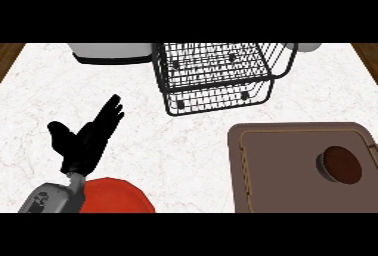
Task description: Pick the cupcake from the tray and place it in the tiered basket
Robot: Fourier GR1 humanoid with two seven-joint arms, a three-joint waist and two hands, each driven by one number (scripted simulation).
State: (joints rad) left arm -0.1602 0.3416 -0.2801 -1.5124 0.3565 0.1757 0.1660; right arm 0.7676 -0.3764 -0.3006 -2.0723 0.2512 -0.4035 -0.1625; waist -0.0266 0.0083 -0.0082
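Cupcake (340, 163) is seen untouched on tray (288, 165) at counter's (184, 150) right edge: pick not begun. Fingers of left hand (81, 145) are spread; reach req'd next.

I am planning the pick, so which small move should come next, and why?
Probably bring the right hand in over the cupcake: it sits untouched on the tray at the right, while the open left hand is far off at the left.
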